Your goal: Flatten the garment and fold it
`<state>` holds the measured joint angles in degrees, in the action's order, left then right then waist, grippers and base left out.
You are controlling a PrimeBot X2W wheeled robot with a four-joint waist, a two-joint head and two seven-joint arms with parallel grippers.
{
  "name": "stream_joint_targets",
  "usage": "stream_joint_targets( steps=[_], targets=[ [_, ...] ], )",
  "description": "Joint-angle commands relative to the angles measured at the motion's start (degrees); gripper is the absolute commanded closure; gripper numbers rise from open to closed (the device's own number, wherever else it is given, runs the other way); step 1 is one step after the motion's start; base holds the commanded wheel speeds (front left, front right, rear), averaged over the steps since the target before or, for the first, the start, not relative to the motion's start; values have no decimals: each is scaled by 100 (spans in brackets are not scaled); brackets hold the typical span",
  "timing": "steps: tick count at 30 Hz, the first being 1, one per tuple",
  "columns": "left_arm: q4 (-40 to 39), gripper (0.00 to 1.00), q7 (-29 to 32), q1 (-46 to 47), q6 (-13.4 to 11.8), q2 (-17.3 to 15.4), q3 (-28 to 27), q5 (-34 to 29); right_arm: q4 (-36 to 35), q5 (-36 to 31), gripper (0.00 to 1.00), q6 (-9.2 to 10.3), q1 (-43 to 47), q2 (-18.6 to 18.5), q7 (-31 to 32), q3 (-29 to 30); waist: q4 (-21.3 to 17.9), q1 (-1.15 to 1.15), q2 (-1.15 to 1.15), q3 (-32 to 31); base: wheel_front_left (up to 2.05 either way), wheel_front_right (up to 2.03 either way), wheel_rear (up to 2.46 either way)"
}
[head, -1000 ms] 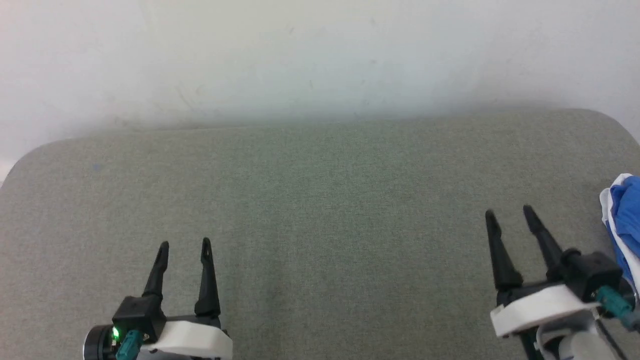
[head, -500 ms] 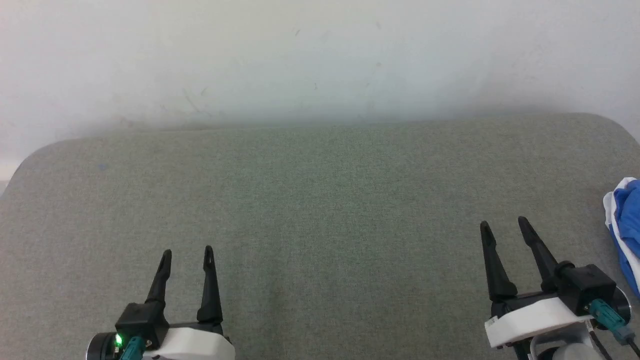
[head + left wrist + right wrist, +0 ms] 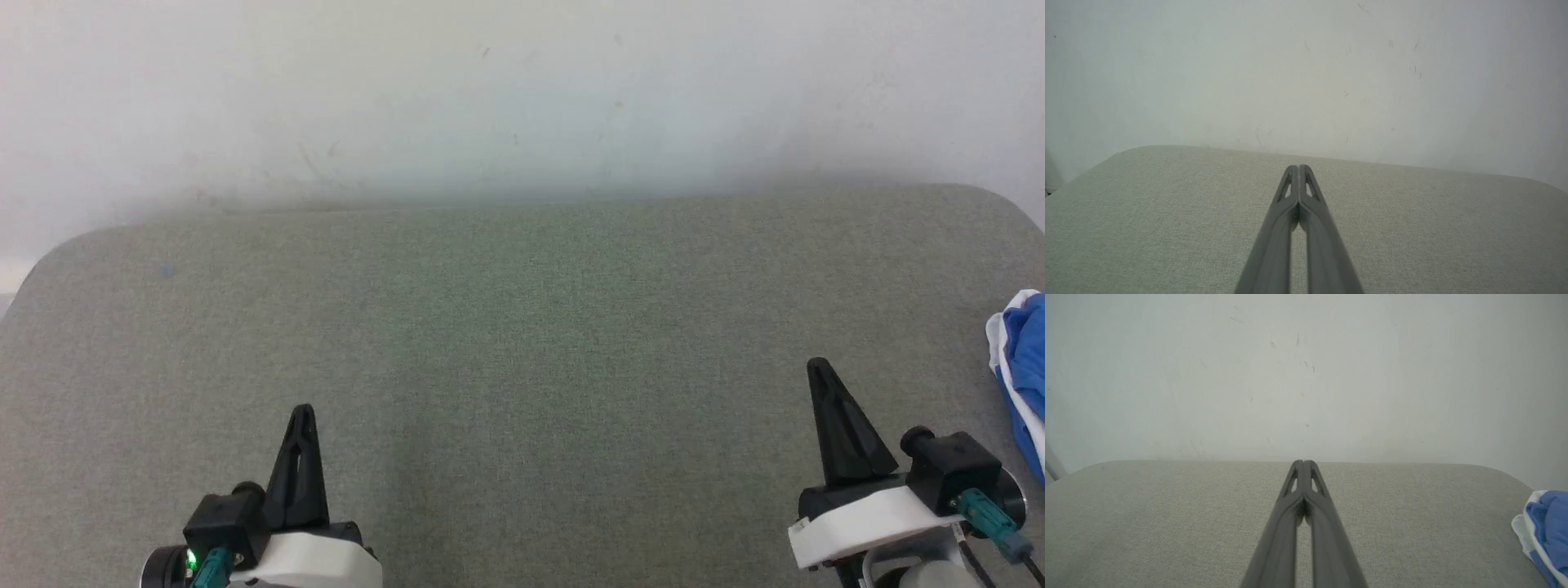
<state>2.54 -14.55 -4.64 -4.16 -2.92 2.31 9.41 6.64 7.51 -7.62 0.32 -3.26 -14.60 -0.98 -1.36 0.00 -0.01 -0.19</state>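
Fabric of the crumpled white-and-blue soft shirt [image 3: 1029, 359] looks light and limp; it lies right of the right gripper [image 3: 819, 369], whose dark fingers are closed, empty. The left gripper [image 3: 302, 412] is closed too. I would pinch the white edge [image 3: 998, 359].

A grey-green, seemingly fabric-covered table [image 3: 522, 327] with rounded corners meets a pale, faintly scuffed wall [image 3: 522, 98].
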Motion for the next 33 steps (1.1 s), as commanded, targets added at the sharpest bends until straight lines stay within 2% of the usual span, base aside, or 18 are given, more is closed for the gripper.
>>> stream_joint_targets(
  steps=[1,33],
  targets=[
    [-10,100,45,17,16,0,-8,-38,-24,-28,100,0,-1,2,49,2,3,0,0,0,0,0,0],
    [-73,100,408,132,119,1,-65,-271,-189,-214,100,4,-9,12,413,27,37,0,0,5,0,0,0]
  ],
)
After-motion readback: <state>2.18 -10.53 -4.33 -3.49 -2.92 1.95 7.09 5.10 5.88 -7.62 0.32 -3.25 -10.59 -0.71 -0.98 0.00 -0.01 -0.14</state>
